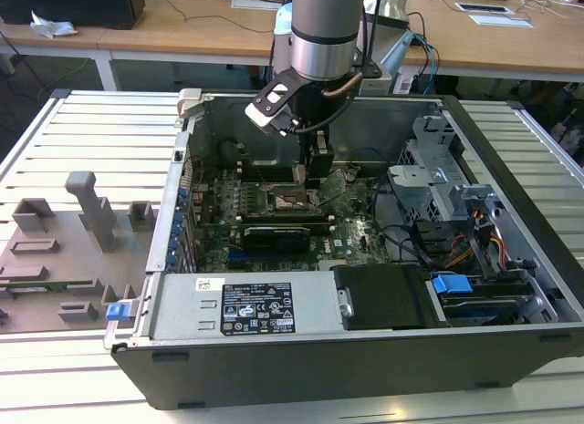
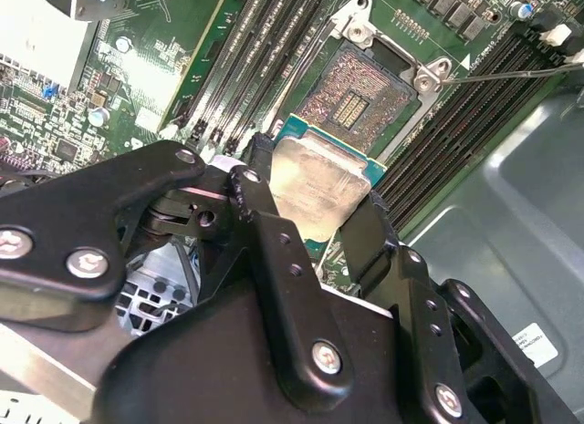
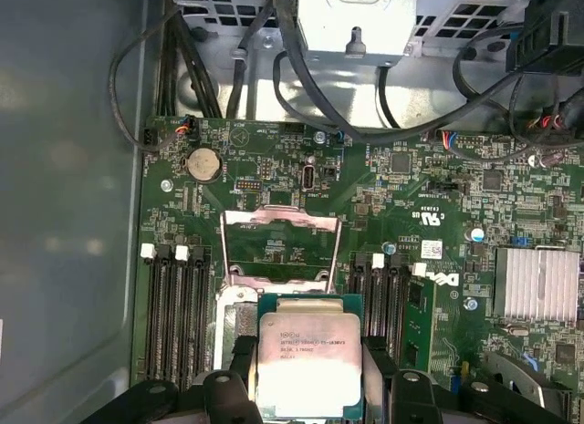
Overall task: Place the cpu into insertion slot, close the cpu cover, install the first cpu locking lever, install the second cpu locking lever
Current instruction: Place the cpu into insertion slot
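Jaws: set wide on the cpu point(image 2: 319, 191). The black fingers point(image 2: 367, 237) clamp two opposite edges. The links are matte black, with silver screw heads.
Chip look: flat square with a dull silver-grey lid, rounded shoulders and a faintly scuffed sheen. It sits on a thin green base that shows as a border. The lid carries small pale print in the first wrist view.
Chip place: held off the motherboard point(image 3: 411, 169), partly over one side of the insertion slot point(image 2: 356, 88), not seated in it.
Socket: square, with a coppery-brown field of fine contacts, a dark rectangle at the centre and a silver metal rim with screw-headed corners. The contact field lies bare.
Lid frame: the cpu cover point(image 3: 278, 219) is thin bright sheet metal with a square opening. It is swung open on the side of the slot toward the jaws.
Lever: a thin steel wire rod point(image 2: 516, 74) runs out from a rim corner across the memory slots point(image 3: 173, 324).
Flanks: the long, narrow black ribbed slots lie on both sides of the socket.
Housing: an open grey sheet-metal case point(image 1: 173, 214) lies on its side on a pale slatted metal desk point(image 1: 91, 123).
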Motion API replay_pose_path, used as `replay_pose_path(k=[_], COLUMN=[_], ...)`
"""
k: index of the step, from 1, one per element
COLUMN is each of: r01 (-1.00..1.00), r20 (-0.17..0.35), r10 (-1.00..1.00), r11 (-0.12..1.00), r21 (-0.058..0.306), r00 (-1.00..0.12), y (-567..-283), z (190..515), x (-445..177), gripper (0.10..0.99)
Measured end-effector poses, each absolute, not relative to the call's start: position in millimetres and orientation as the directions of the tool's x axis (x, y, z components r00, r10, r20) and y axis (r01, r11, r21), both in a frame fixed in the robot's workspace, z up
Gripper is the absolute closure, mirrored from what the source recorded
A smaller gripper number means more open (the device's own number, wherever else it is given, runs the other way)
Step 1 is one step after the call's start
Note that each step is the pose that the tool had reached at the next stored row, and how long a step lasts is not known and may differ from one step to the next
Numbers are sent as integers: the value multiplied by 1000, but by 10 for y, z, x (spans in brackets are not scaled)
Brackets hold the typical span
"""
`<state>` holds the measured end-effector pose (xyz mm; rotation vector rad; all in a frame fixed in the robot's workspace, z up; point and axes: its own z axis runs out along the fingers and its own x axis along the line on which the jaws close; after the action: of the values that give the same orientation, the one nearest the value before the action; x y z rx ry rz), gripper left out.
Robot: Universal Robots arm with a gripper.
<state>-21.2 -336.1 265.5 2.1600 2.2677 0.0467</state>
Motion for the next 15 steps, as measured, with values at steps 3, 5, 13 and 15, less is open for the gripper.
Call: replay_pose_path(k=[3, 5, 13, 15], r01=[998, 998, 998, 998], r20=[14, 14, 14, 14], r10=[999, 999, 999, 999], r11=[48, 48, 48, 48], r21=[28, 28, 28, 28], r00=[-49, -48, -49, -48], y=[-3361, -3361, -3316, -3289], z=[2655, 2655, 2634, 2628], x=[-212, -229, -293, -298], gripper=[545, 545, 545, 545])
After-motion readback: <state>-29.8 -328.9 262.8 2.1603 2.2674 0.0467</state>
